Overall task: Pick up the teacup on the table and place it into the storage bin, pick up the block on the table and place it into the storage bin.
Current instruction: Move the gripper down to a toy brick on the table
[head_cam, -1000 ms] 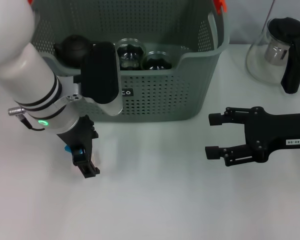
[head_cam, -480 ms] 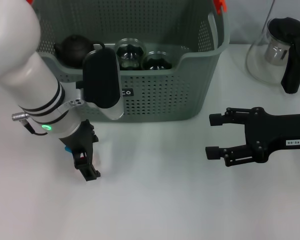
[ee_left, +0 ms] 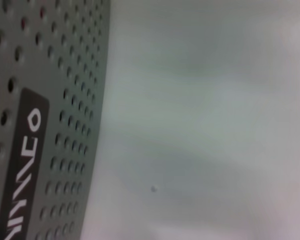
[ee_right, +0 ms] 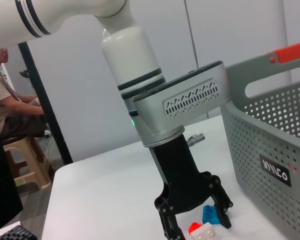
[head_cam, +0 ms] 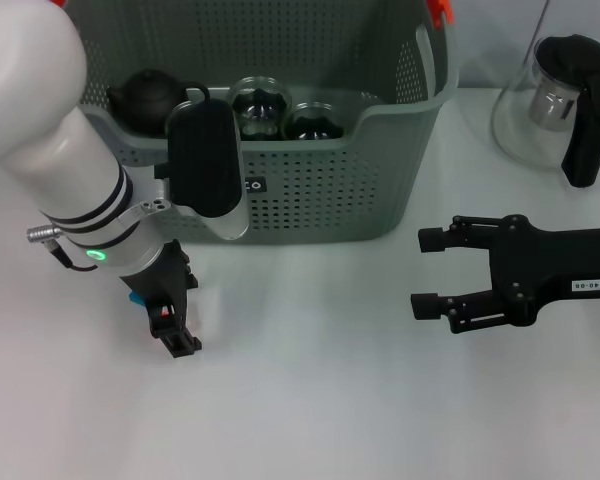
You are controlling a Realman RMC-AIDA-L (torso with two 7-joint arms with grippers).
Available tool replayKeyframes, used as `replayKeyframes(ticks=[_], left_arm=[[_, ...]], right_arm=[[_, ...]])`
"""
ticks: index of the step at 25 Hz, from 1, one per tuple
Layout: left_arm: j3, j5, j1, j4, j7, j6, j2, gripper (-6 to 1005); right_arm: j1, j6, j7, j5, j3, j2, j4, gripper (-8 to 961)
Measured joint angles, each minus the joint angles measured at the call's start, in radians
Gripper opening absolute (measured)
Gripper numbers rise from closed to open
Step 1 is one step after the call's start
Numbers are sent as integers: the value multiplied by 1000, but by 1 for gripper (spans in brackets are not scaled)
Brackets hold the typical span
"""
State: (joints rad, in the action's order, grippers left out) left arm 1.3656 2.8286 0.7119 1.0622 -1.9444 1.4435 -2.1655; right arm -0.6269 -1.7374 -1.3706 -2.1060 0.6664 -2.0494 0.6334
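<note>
Block (ee_right: 203, 226): small cluster of red, white and blue bricks lying on the white table (head_cam: 330, 400), just in front of the storage bin's left front corner; mostly hidden under the arm in the head view.
Left gripper (ee_right: 195, 220): lowered to the tabletop, fingers spread and straddling the block; contact with it not discernible.
Right gripper (head_cam: 428, 272): hovering low over the table on the right, well apart from the block, fingers parted and empty, pointing toward the left.
Storage bin (head_cam: 320, 200): grey-green perforated basket at the back of the table, orange clip at its top right corner, black label on the front.
Bin contents: dark teapot (head_cam: 148, 95) at the left, two dark glass cups (head_cam: 262, 105) beside it.
Glass pitcher (head_cam: 565, 105): standing on the table right of the bin, black handle.
</note>
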Motion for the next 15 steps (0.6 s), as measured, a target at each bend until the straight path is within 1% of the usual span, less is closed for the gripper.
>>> replayKeyframes(ticks=[4,8,15], left_arm=[[-3,0,2,-1,-1,1,3,760],[-3,0,3,-2,-3,7,9,674],[-3,0,3,-4,0,14,11,523]], right_arm=[[0,0,0,0,0,0,0,944],[0,-1,0,0,-1,0,0,944],[1,-1,1,0,-1,0,0,944]])
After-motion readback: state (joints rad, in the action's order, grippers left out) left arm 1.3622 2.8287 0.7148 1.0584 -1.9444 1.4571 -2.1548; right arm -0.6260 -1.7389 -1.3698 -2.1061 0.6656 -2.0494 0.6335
